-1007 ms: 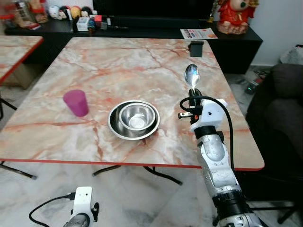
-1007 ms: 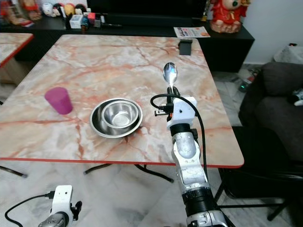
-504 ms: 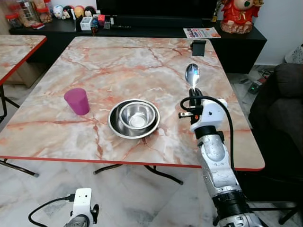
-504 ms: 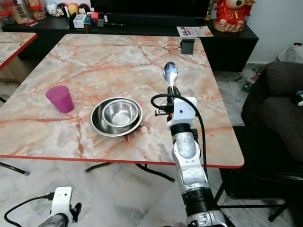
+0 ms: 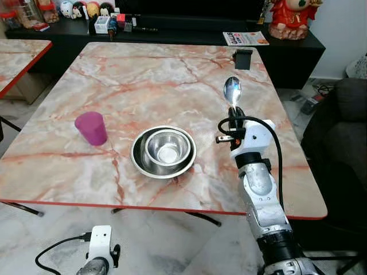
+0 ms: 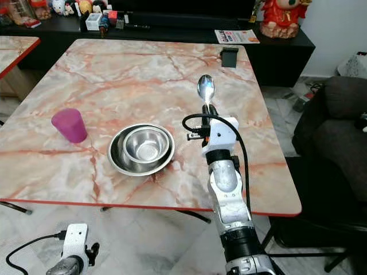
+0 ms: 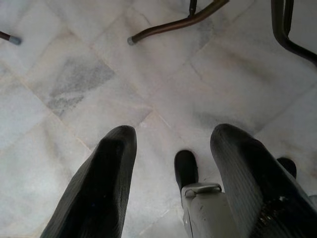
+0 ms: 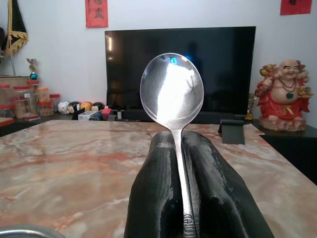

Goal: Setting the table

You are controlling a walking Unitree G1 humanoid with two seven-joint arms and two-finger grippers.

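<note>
Nearest, the left gripper [image 7: 168,183] hangs idle over pale veined floor tiles, its two ribbed black fingers spread wide with nothing between them; above the table's near right part, the right gripper [image 8: 179,148] has its textured black fingers pressed together on the thin handle of a polished metal spoon [image 5: 231,90], bowl upright and free above the fingertips; to its left on the glossy pink-veined marble table [image 5: 172,69], red-edged, sit two nested round steel bowls [image 5: 164,151]; further left stands a matte purple plastic cup [image 5: 92,128]; at the far edge stands a small black stand [image 5: 243,58]; beyond, a red figurine [image 8: 284,96].
</note>
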